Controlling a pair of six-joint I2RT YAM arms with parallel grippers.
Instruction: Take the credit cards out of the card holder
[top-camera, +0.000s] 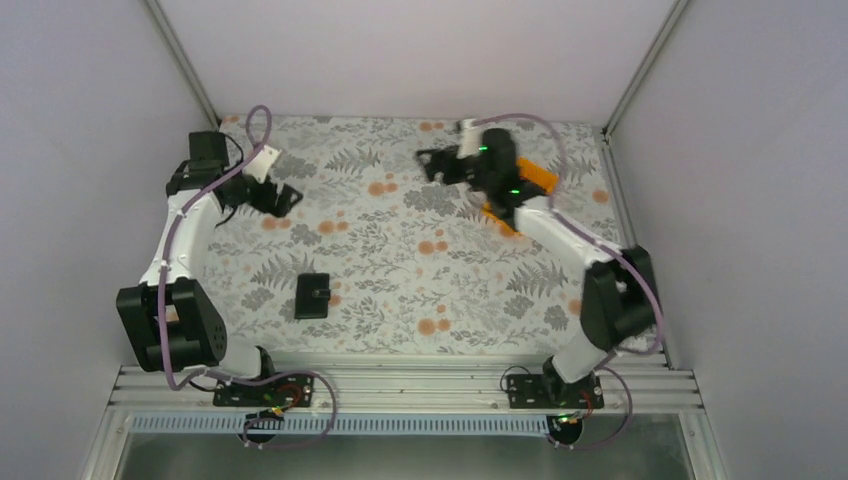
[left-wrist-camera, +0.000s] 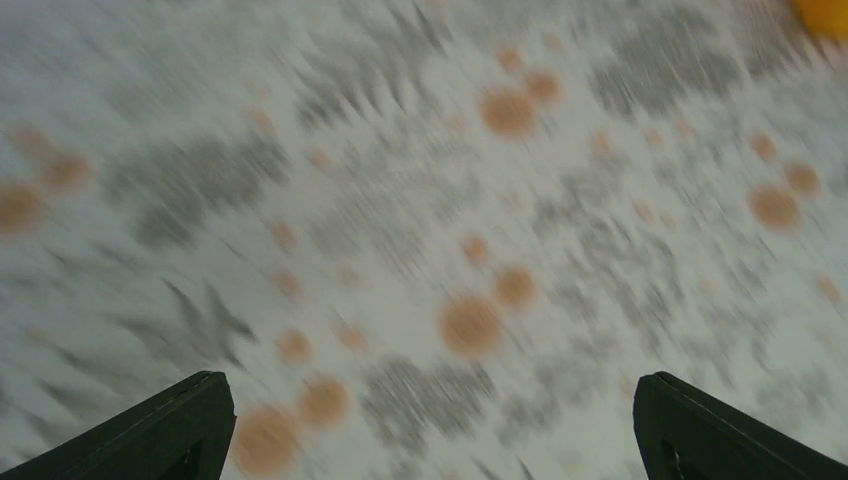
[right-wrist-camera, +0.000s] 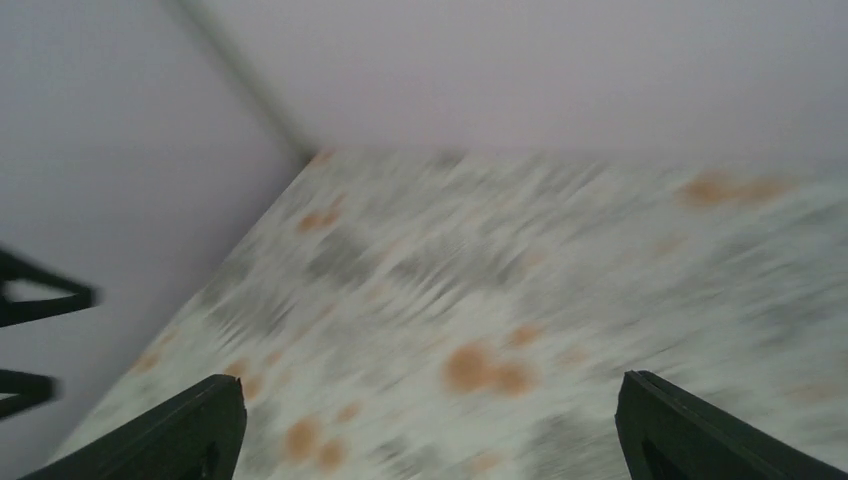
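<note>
The left gripper (top-camera: 279, 197) is held wide open and nothing is gripped in it. It is seen at the far left, over the flowery cloth (top-camera: 400, 260). The right gripper (top-camera: 432, 167) is spread open and empty too, at the far side, just beside the orange bin (top-camera: 537, 179). Both wrist views are blurry, and only cloth is shown between the fingers. The card holder (top-camera: 313, 295) is laid flat and shut on the near side, left of the middle, well apart from both grippers. No credit cards can be seen; they are probably hidden inside. The card holder is thin, so it could be pushed along the cloth instead of being picked up. If it is held by only one gripper, it could flop shut, and the cards could be bent or dropped.
</note>
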